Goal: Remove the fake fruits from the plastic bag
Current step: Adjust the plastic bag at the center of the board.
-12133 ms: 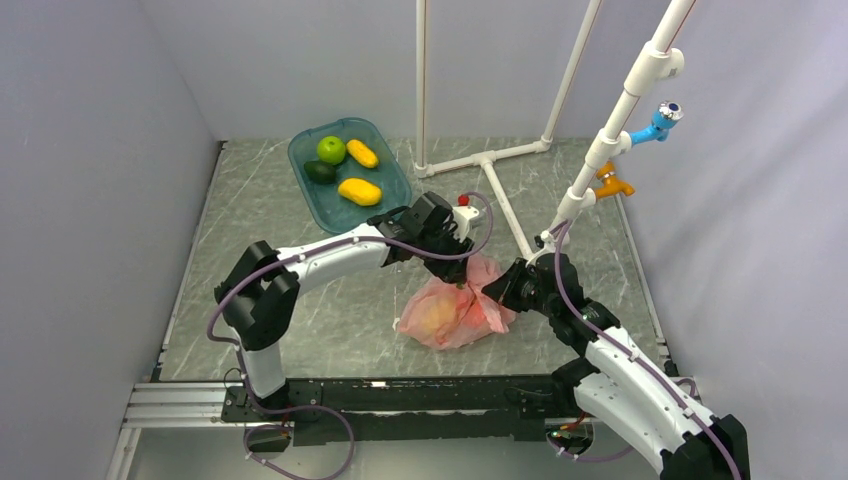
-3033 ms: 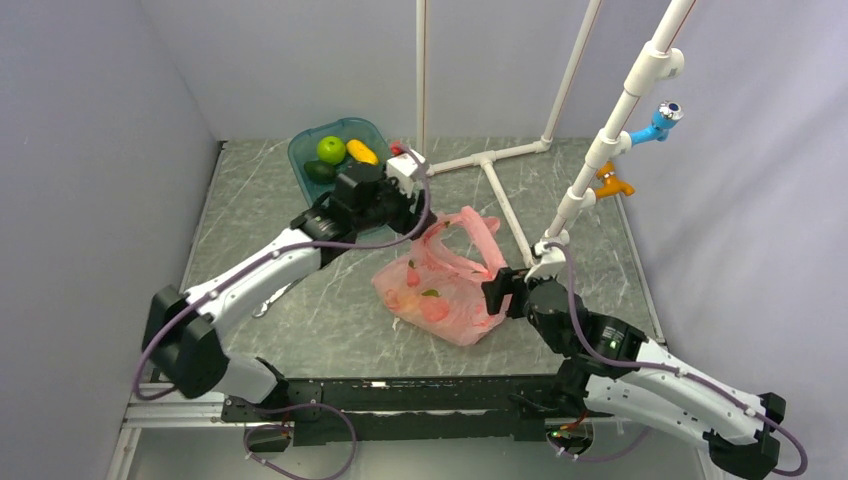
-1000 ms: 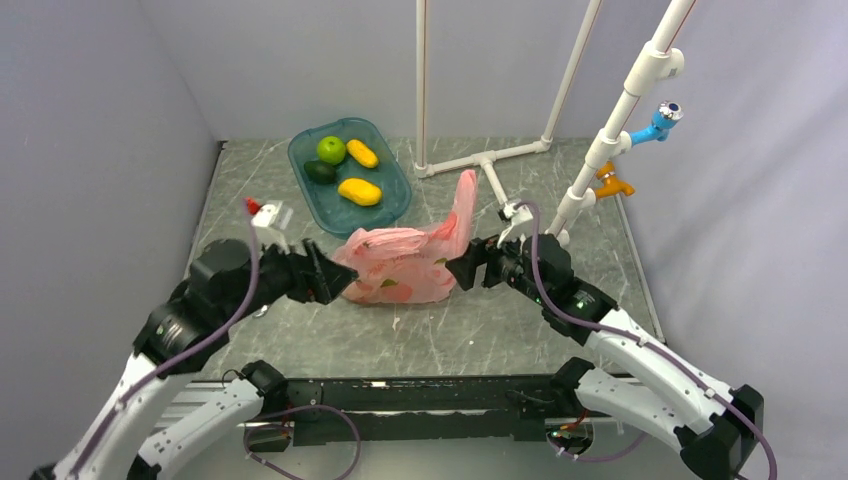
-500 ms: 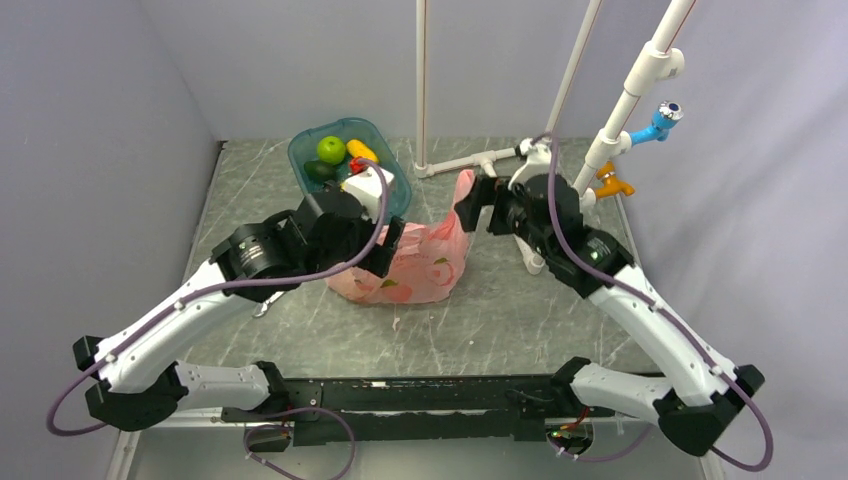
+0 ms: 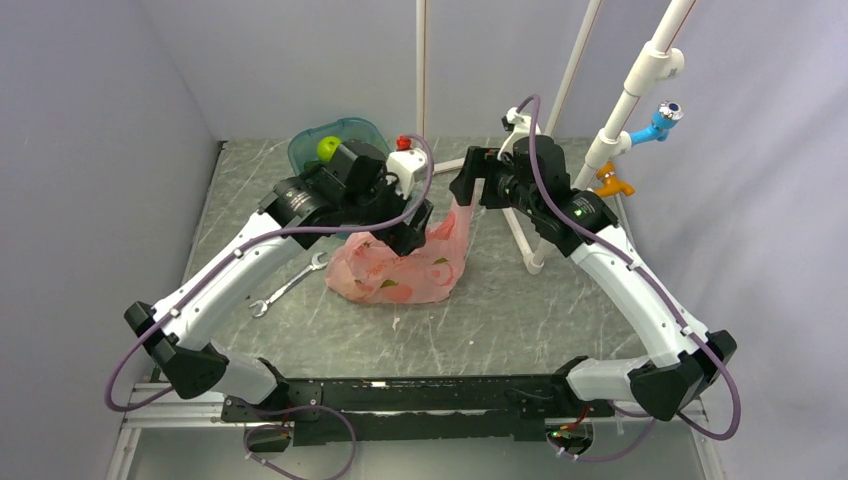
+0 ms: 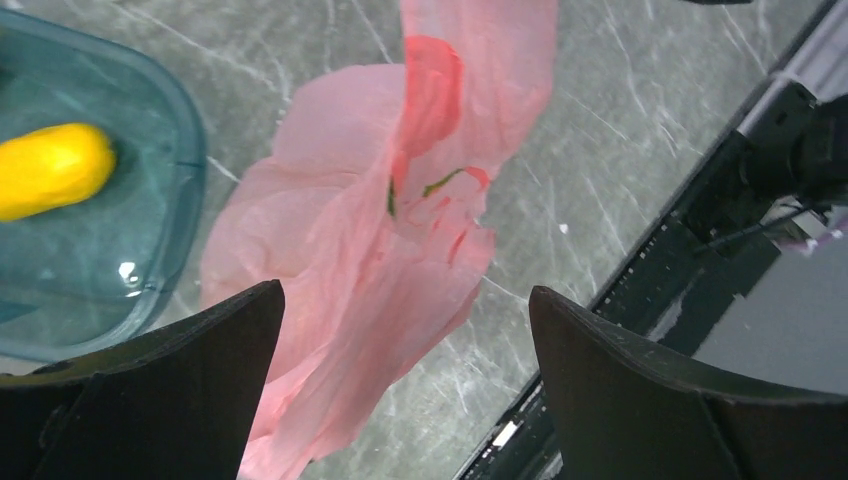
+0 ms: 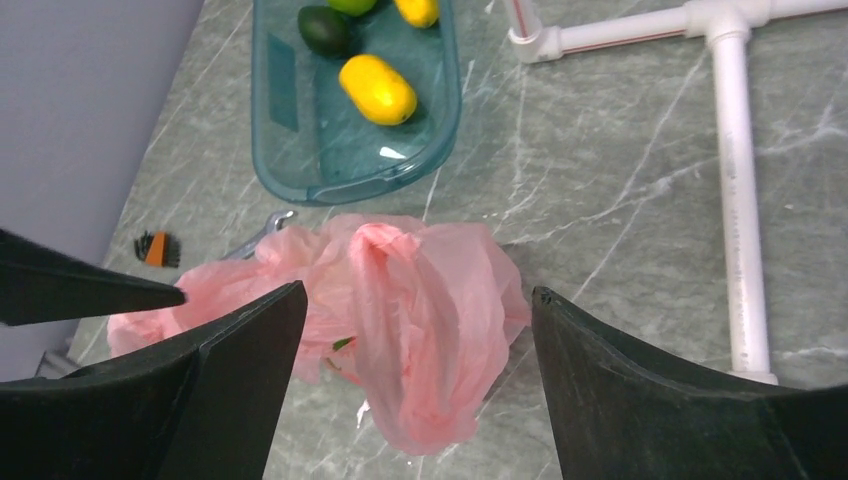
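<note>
The pink plastic bag (image 5: 400, 268) lies crumpled mid-table, one handle standing up at its right end. Red and green shapes (image 5: 386, 291) are printed on it; which fruits they are I cannot tell. My left gripper (image 5: 415, 238) hovers open over the bag's back edge, the bag (image 6: 360, 280) below its spread fingers. My right gripper (image 5: 462, 190) hangs open above the raised handle, with the bag (image 7: 440, 310) under it. In the teal tray (image 7: 300, 150) lie two yellow oblong fruits.
A green apple (image 5: 327, 148) and a dark avocado (image 7: 325, 30) share the tray. A wrench (image 5: 285, 290) lies left of the bag, with a small orange-and-black tool (image 7: 155, 248) near it. White pipe framework (image 7: 735, 180) stands at the back right.
The left arm rose from the bag to above its back edge. The right arm rose and moved back over the handle. The bag's body moved back and to the left.
</note>
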Available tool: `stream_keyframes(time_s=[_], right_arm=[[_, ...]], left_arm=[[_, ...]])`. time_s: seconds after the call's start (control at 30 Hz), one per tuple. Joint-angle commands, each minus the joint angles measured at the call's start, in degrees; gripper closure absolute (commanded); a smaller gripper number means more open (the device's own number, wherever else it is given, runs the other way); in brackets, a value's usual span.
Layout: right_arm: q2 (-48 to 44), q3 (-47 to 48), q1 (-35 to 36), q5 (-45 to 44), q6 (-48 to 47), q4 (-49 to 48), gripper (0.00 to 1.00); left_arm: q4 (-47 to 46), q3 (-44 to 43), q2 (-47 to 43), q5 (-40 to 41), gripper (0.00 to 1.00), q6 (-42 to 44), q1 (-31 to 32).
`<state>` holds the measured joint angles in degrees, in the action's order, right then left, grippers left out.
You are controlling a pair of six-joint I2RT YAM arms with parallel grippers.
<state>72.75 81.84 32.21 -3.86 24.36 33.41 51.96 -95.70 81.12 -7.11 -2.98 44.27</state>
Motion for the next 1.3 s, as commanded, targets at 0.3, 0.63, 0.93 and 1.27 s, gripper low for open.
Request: stream_keyframes(time_s=[0.3, 0.63, 0.93, 1.27], right_arm=[[3.24, 1.52, 0.03, 1.91, -4.06, -2.12, 0.73], [-11.18, -8.21, -0.04, -7.25, -9.47, -10.79, 1.00], [-28.26, -24.39, 0.06, 11.71, -6.20, -10.20, 0.67], [-17.95, 1.78, 0.11, 14.89, -14.41, 9.96, 0.19]], left_arm=[[-6.58, -1.45, -2.20, 12.12, 0.82, -0.98, -0.13], [-20.86, 12.90, -21.66, 42.75, 1.00, -18.45, -3.52], [-17.71, 21.81, -30.84, 24.75, 1.00, -38.46, -9.82], [-20.85, 30.74, -38.80, 14.61, 1.00, -39.59, -9.82]])
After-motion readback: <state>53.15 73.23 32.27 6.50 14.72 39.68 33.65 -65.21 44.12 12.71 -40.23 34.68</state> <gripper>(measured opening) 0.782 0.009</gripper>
